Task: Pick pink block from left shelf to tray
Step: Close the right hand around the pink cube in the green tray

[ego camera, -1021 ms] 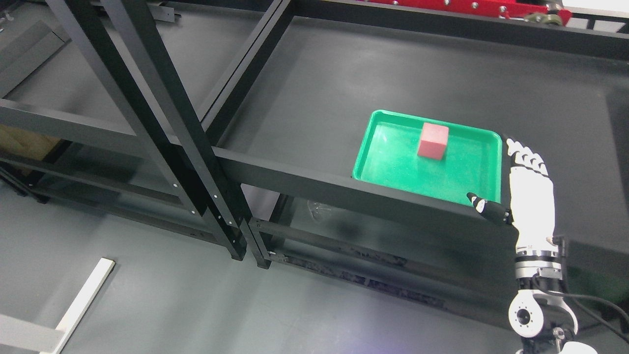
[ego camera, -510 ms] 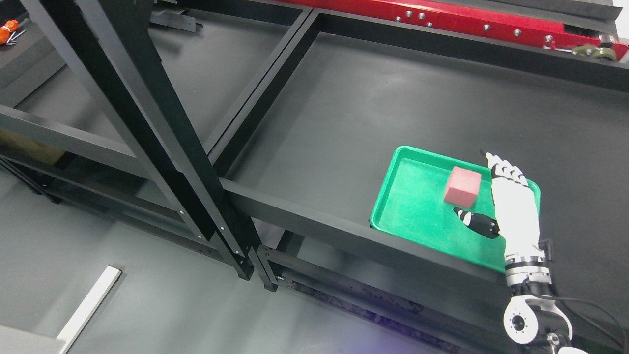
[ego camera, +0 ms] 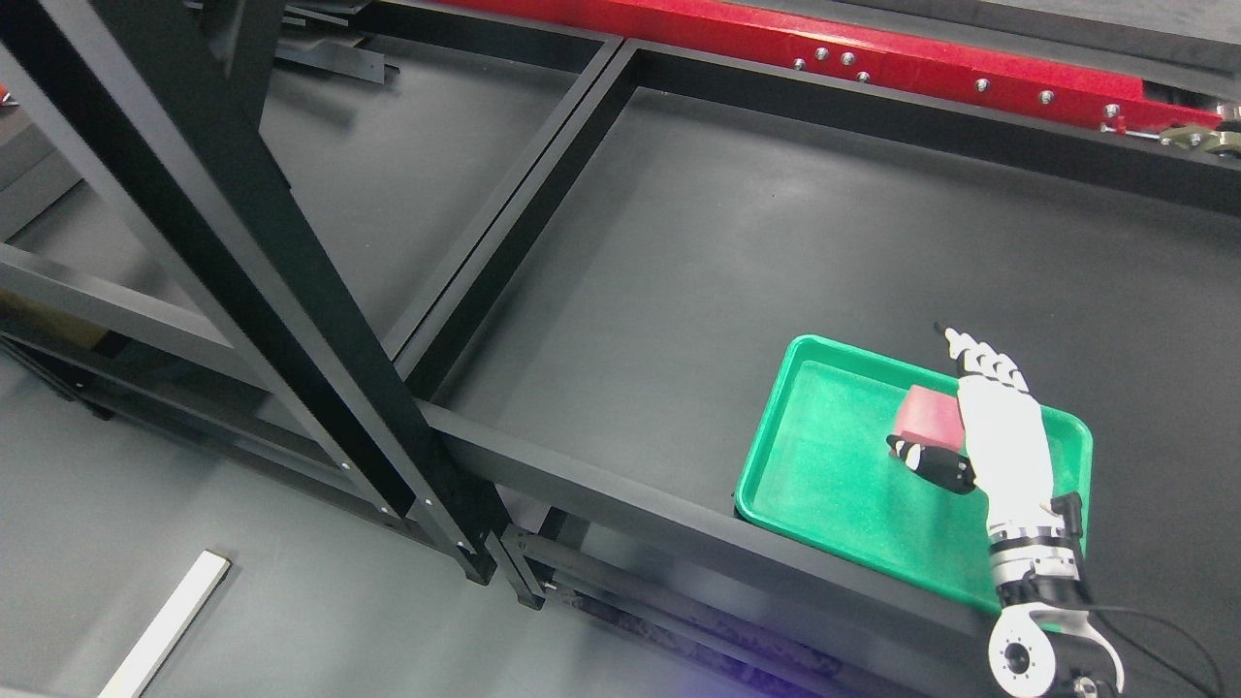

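Note:
The pink block [ego camera: 921,415] lies in the green tray [ego camera: 824,456] on the dark shelf surface at the lower right. My right hand [ego camera: 937,399] reaches in over the tray from the bottom right. Its white fingers [ego camera: 979,361] stretch straight along the block's right side and hide part of it. The black-tipped thumb [ego camera: 926,460] sticks out in front of the block's lower edge. The hand is open, and I cannot tell whether it touches the block. The left arm is out of sight.
Black shelf posts [ego camera: 242,252] cross the left half diagonally, and a black front rail [ego camera: 601,494] runs below the tray. A red beam [ego camera: 873,48] lines the back of the shelf. A white strip [ego camera: 160,625] lies on the grey floor at the lower left.
The camera has shifted, so the tray sits lower and further right in the picture. My right hand went from beside the tray's right rim to over the tray, against the block.

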Controlling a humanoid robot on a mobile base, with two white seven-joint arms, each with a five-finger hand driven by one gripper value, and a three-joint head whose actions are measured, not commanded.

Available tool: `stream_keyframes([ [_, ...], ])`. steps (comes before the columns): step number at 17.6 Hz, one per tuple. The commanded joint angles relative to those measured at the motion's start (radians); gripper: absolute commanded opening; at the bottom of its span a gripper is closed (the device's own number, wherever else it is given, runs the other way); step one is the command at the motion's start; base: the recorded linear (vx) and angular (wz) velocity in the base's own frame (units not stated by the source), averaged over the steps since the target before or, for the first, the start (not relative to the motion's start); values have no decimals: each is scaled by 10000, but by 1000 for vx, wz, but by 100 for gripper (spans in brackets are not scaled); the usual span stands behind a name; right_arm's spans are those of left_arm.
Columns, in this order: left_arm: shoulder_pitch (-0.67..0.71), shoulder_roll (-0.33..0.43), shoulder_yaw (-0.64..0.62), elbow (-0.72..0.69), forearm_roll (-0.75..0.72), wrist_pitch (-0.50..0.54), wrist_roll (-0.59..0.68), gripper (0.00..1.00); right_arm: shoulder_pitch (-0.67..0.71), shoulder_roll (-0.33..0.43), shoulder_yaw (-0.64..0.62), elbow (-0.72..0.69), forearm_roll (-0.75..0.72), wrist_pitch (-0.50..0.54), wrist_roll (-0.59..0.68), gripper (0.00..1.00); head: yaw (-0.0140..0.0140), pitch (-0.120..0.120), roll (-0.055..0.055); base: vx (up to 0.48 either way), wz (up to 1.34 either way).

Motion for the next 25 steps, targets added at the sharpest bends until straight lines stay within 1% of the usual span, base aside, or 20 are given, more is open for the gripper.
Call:
stream_keyframes([
  [1, 93, 175, 0, 0, -15, -5, 7, 100, 215, -175, -6, 135, 454, -4, 341, 100, 0, 0, 0, 98, -1],
  [3, 93, 175, 0, 0, -15, -5, 7, 100, 215, -175, 116, 212, 716, -4, 525, 100, 0, 0, 0, 89, -3],
  [10, 93, 175, 0, 0, -15, -5, 7, 100, 122, -175, 148, 641, 732, 26, 1109, 100, 0, 0, 0, 49, -2],
  [15, 93, 175, 0, 0, -15, -5, 7, 100, -230, -175, 163, 1377, 809, 57, 1445, 100, 0, 0, 0, 6, -1],
  [22, 93, 175, 0, 0, -15, -5, 7, 100, -491, -337, 178, 1822, 809, 149, 1446, 98, 0, 0, 0, 0, 0],
  [25, 93, 175, 0, 0, -15, -5, 7, 100, -491, -368, 163, 1930, 794, 164, 1446, 95, 0, 0, 0, 0, 0],
])
